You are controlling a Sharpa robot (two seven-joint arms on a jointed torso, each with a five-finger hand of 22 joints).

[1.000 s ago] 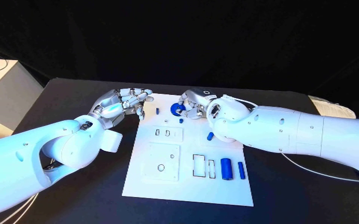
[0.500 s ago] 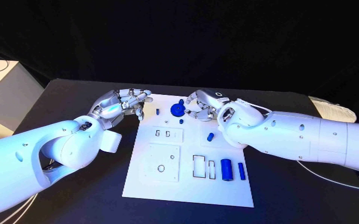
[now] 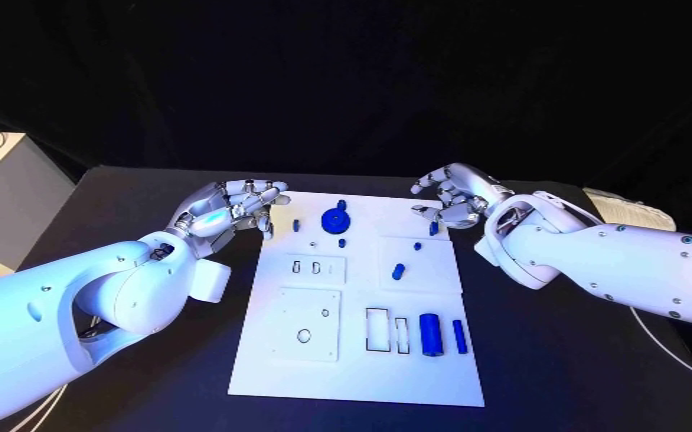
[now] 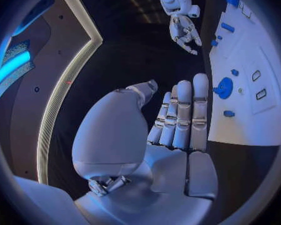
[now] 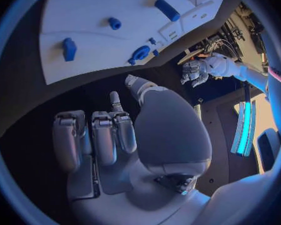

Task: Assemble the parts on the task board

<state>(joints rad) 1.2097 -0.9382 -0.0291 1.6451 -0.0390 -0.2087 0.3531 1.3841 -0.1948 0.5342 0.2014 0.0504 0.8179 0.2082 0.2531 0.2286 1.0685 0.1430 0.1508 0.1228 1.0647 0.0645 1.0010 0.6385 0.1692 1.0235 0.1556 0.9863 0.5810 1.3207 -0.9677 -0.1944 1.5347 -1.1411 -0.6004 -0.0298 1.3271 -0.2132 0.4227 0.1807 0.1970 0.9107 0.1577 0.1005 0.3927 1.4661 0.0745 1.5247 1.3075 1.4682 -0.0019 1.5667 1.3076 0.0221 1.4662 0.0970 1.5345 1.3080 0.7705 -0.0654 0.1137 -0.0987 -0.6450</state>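
The white task board (image 3: 361, 372) lies in the middle of the black table. A round blue part (image 3: 335, 220) sits near its far edge, with small blue parts (image 3: 398, 272) scattered around it. Two blue cylinders (image 3: 430, 330) lie at the board's near right. My left hand (image 3: 231, 208) hovers at the far left corner of the board, its fingers bent and empty. Beyond the far right edge of the board is my right hand (image 3: 454, 197), which holds nothing; a small blue piece (image 3: 433, 228) lies just beside its fingertips. The right wrist view shows the round part (image 5: 139, 53) and the board (image 5: 84, 10) ahead of that hand (image 5: 103, 135).
Raised white blocks with slots (image 3: 310, 268) and a hole (image 3: 304, 335) occupy the board's left half, and rectangular cut-outs (image 3: 384, 326) sit beside the cylinders. A pale box (image 3: 12, 152) stands off the table's left side and papers (image 3: 635, 212) lie at its right.
My right hand has drawn away from the round blue part, moving right to the board's far right edge and leaving the part on the board. The left hand has hardly moved.
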